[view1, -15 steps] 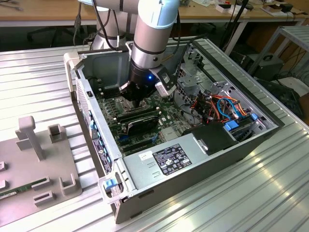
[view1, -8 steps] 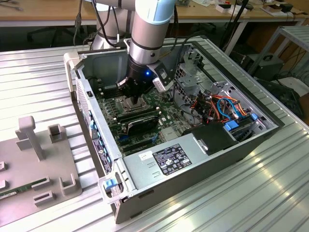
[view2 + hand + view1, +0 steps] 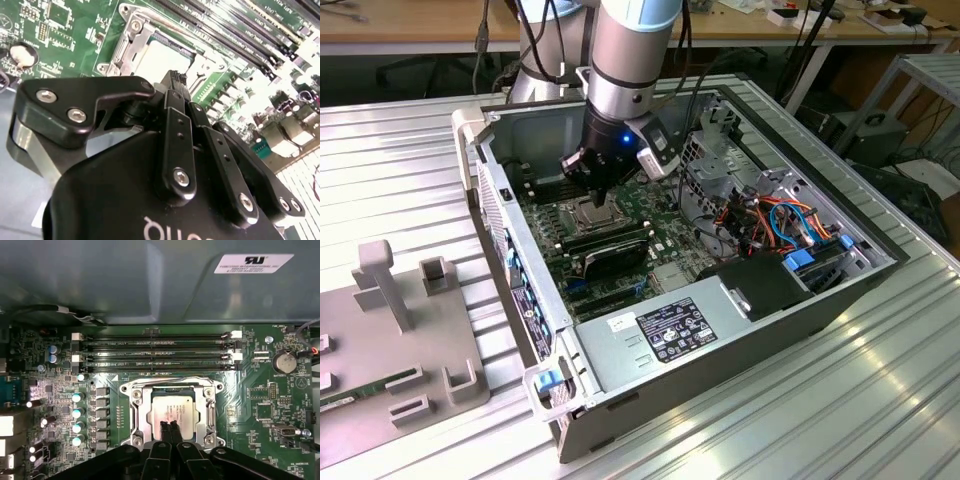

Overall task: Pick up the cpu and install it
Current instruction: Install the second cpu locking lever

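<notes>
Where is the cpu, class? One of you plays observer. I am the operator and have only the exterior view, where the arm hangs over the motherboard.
Observer: In the first wrist view the cpu lies flat inside the socket frame.
Operator: Are the fingers open?
Observer: No. In both wrist views the fingers are pressed together, holding nothing.
Operator: Where are their tips?
Observer: Over one edge of the cpu. I cannot tell whether they touch it.

One cpu (image 3: 172,411) is sitting in one socket frame (image 3: 134,412) on one motherboard (image 3: 260,390). Four long memory slots (image 3: 157,347) are running beside it, four silver-topped capacitors (image 3: 76,419) are standing in a row, and one coin battery (image 3: 285,362) is showing. One hand (image 3: 169,425) is hovering above.
</notes>
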`<state>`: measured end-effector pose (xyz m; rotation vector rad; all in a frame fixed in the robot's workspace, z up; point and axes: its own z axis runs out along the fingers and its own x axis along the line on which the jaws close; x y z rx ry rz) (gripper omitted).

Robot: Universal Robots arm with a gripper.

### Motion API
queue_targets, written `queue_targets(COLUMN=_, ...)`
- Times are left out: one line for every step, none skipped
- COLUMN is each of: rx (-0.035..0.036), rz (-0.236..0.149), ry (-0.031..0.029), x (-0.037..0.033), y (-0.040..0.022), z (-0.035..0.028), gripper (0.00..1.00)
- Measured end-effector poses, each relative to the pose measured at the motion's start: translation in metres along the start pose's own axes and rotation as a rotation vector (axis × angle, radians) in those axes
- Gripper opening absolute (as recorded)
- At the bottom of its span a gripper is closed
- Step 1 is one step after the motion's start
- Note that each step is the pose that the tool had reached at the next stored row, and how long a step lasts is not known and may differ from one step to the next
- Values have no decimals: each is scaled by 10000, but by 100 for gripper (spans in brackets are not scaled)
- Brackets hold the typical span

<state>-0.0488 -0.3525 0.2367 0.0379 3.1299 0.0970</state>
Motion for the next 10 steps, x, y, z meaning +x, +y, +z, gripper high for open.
queue_targets(rx=0, rz=-1, ry=-1, x=-1, y=2, z=-26, gripper=11)
queue_targets(rx=0, rz=0, ry=0, x=-1, y=4, z=-47, gripper=11)
queue_targets(rx=1, rz=0, ry=1, x=0, y=5, z=-61, gripper=11)
queue_targets(rx=0, rz=0, ry=0, x=-1, y=6, z=-65, gripper=11)
queue_targets(rx=-1, rz=0, ry=0, x=-1, y=6, z=-64, gripper=11)
queue_targets(rx=-2, rz=0, ry=-1, x=-1, y=6, z=-64, gripper=11)
queue_targets(rx=0, rz=0, ry=-1, x=-1, y=6, z=-66, gripper=11)
queue_targets(rx=-1, rz=0, ry=0, x=-1, y=6, z=-66, gripper=11)
queue_targets(rx=0, rz=0, ry=0, x=0, y=6, z=-67, gripper=11)
queue_targets(rx=0, rz=0, ry=0, x=-1, y=6, z=-67, gripper=11)
